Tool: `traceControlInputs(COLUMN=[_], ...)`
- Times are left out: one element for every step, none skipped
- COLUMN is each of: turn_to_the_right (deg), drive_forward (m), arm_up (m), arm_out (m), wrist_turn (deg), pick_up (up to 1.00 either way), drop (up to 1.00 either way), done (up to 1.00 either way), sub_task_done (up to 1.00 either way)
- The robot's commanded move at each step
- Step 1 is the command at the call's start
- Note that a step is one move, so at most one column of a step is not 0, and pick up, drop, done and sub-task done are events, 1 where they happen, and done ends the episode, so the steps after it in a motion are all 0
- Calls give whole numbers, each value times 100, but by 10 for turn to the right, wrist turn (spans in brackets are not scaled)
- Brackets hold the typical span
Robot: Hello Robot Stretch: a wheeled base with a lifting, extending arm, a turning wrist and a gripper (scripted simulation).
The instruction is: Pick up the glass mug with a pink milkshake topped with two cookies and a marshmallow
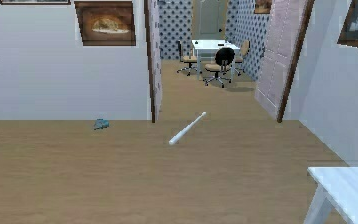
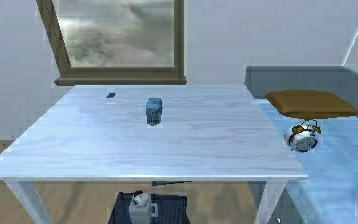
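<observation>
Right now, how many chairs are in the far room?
3: one chair left of the table, a black chair in front, a third chair right of it. More may be hidden.

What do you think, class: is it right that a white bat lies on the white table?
Not quite. The white bat lies on the wooden floor, not on a table. The forward view shows it.

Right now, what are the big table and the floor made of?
The table looks like white-painted wood: faint grain streaks cross its matt top. The floor looks like light wooden planks, judging by long board lines; it could be laminate.
</observation>
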Motion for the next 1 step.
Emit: traceControlInputs(turn_to_the_right=[0], drive_forward=[0], arm_up=[50], arm_out=[0], wrist_turn=[0], pick_up=[0], drop=[0], done=[0], sub_task_done=[0])
